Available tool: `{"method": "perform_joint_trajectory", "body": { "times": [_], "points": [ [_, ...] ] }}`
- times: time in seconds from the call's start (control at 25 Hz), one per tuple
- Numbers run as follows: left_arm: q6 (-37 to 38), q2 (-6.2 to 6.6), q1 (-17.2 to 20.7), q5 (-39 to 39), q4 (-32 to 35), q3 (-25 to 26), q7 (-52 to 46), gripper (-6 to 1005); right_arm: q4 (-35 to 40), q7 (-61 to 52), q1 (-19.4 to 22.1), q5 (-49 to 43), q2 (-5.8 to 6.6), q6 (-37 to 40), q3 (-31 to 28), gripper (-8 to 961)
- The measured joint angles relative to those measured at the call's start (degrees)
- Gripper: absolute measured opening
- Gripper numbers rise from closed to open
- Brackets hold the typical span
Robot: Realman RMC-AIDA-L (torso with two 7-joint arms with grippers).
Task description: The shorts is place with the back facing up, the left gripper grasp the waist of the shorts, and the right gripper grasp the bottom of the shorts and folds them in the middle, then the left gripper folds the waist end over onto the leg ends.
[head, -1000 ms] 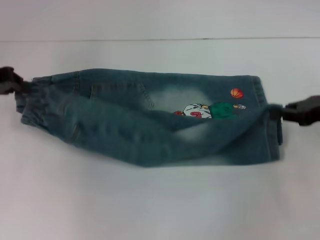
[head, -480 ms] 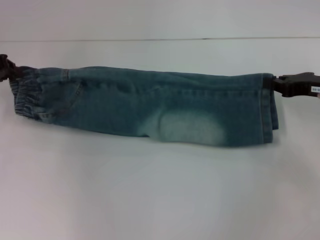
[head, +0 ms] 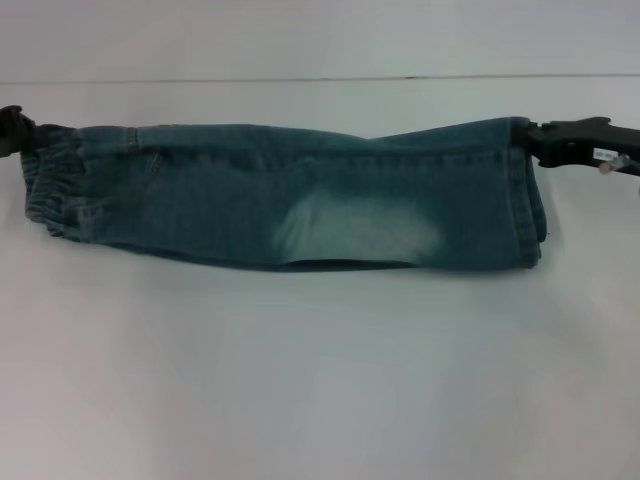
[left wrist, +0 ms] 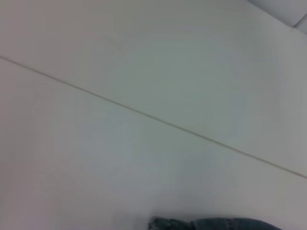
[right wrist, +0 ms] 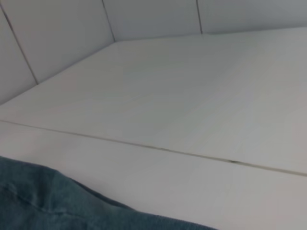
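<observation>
Shorts [head: 290, 195] folded lengthwise, stretched between my two tools

My left tool [head: 14, 128] pinches the ruffled waist [head: 52, 185] at one end; my right tool [head: 545, 140] grips the bottom [head: 525, 190] at the other, the denim band lying across the white surface [head: 320, 380]

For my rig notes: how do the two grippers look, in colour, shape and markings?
The left gripper is plain black and blocky, with no label in sight. The right gripper is also black, longer and angular, carrying a small white printed label with a pale silver piece beside it. No cables are visible.
</observation>
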State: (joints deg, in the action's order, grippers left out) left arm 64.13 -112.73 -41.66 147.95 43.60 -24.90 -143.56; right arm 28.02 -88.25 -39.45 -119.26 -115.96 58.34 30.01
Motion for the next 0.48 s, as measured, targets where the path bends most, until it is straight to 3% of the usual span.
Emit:
{"method": "perform_joint_trajectory", "body": {
  "times": [0.24,0.48],
  "points": [
    [-2.98,-1.92,-0.12,-1.62,-0.01,0.0,3.0,67,-0.75,2.36,-1.76,0.05,-1.34,-3.82,0.03,36],
    [-4.99,-2.57,0.19,-2.21,-0.12,-1.28,3.44,92,-0.89,4.52,-2.07,1.02,-2.69,-6.88,-0.12,36]
  ]
}}
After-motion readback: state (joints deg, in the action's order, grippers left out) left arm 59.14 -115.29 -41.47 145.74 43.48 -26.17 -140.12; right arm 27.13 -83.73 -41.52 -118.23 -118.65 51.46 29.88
